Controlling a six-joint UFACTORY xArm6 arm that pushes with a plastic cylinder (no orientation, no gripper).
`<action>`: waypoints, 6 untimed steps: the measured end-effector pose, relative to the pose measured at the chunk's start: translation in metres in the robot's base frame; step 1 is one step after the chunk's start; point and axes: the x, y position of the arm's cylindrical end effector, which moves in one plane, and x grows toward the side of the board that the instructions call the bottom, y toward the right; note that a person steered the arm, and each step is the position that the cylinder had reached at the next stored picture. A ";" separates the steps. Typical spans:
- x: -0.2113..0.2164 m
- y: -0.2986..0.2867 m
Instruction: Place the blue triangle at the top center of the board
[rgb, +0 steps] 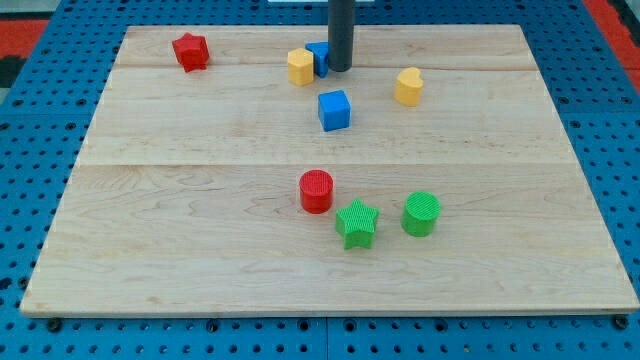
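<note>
- No text, label, brand, number or sign can be read anywhere in the view.
- The table (200, 200) is plain wood.
- The blocks carry no markings that can be made out.

Pale wooden board (200, 230); beside my dark tip (340, 69), a blue triangle (318, 57) and yellow block (300, 67).

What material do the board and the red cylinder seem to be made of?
The board looks like pale, matte wood: grain lines and plank seams show. The red cylinder looks like plastic, perhaps 3D-printed, judging by fine ridges on its top, though this is uncertain.
</note>
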 end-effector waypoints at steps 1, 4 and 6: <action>-0.007 -0.025; -0.010 0.008; 0.013 0.004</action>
